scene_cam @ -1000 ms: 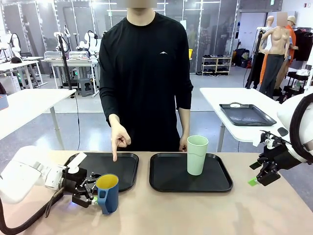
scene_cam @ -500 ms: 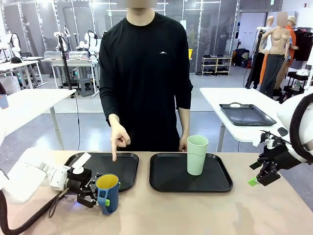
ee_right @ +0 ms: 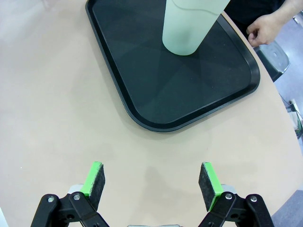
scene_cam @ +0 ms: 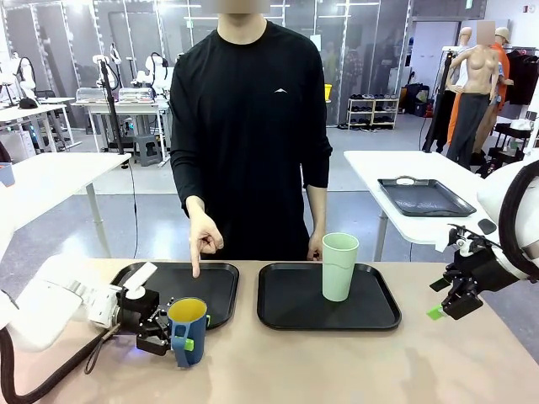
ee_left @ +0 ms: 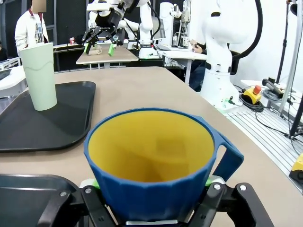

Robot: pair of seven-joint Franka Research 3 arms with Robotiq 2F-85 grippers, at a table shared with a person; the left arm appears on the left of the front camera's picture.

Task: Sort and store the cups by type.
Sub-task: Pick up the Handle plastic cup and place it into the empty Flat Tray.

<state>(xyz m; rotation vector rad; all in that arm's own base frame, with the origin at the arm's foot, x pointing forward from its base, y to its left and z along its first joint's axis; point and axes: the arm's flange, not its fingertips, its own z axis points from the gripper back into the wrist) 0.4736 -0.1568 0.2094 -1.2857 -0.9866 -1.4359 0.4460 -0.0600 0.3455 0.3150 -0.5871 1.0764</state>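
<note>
Blue mug [scene_cam: 188, 331] with yellow interior: upright at the near left of the table [scene_cam: 354, 362], just in front of the near right corner of the left black tray [scene_cam: 221, 295]. My left gripper [scene_cam: 174, 335] reaches in low from the left and is clamped on it, one green pad on each side of the mug's wall; in my left wrist view the mug [ee_left: 158, 161] sits between my fingers with its handle pointing to the picture's right.

Mint-green tumbler [scene_cam: 339, 266]: upright on the right black tray [scene_cam: 286, 307], near that tray's middle. My right wrist view shows the tumbler's base [ee_right: 191, 26] resting on this tray [ee_right: 142, 66].

My right gripper [scene_cam: 446, 310] hangs above the right end of the table, well apart from both cups; its jaws stand wide, green pads [ee_right: 96, 177] parted over bare tabletop, holding nothing.

Person in a black top at the far side: one hand [scene_cam: 203, 237] points an index finger down at the far edge of the left tray; the other hand [ee_right: 265, 29] rests near the middle of the far edge of the right tray.
</note>
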